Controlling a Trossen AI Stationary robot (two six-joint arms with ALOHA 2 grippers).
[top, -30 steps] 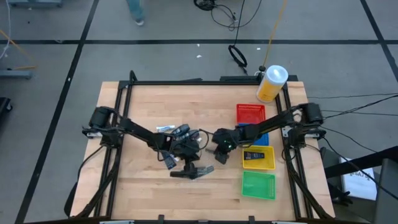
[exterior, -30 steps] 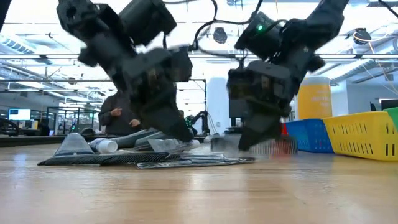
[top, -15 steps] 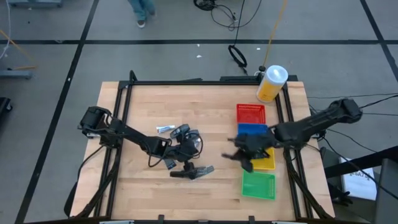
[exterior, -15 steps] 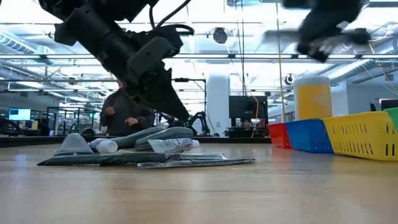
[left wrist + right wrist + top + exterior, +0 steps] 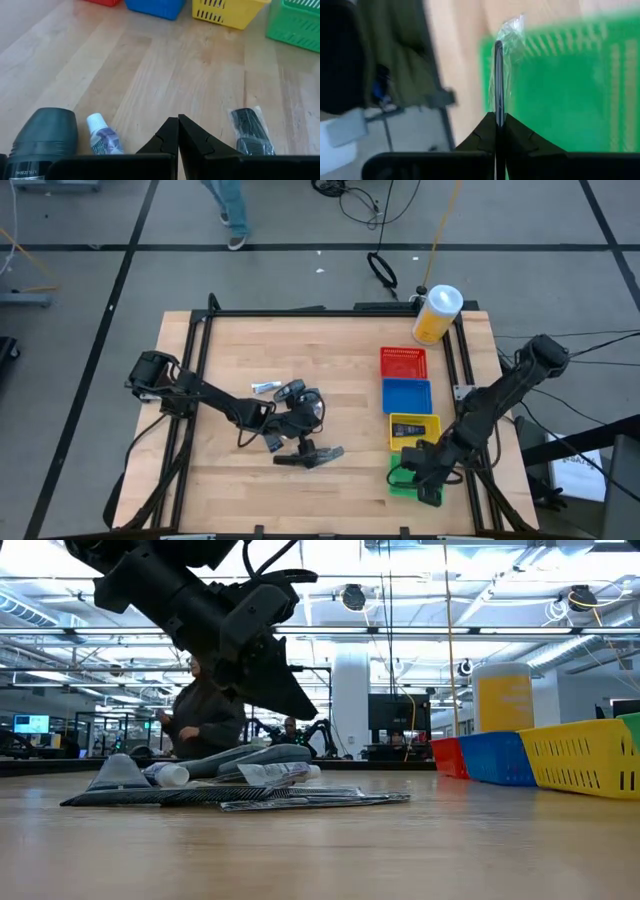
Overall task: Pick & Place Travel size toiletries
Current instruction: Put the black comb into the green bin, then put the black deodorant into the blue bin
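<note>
The travel size toiletries (image 5: 293, 412) lie in a heap mid-table: dark tubes, flat sachets and small bottles, also in the low view (image 5: 240, 780). One more dark piece (image 5: 410, 430) lies in the yellow basket. My left gripper (image 5: 283, 426) hovers shut just above the heap (image 5: 275, 690). Its wrist view shows a grey-capped bottle (image 5: 45, 135), a white-capped bottle (image 5: 102, 139) and a wrapped black piece (image 5: 250, 132) beside the fingers (image 5: 177, 131). My right gripper (image 5: 410, 470) is over the green basket, shut on a thin flat wrapped comb (image 5: 498, 70). My right gripper pinches the thin dark comb between its two fingers, by the end nearest the wrist (image 5: 498, 107). Seen edge-on, the comb sticks out past the fingertips, its clear wrap (image 5: 512, 30) at the free end. It is lifted clear, over the green basket's near end (image 5: 570, 90).
Red (image 5: 403, 362), blue (image 5: 407, 394), yellow (image 5: 430, 442) and green (image 5: 400, 488) baskets stand in a row along the table's right side. A yellow canister with a white lid (image 5: 436, 314) is at the far right corner. A person (image 5: 205, 725) shows beyond the table.
My right gripper rose from beside the heap and swung right and toward the near edge, past the yellow basket, to the green basket, carrying the thin comb. My left gripper lifted off the heap and now hangs above it. The heap has stayed put.
</note>
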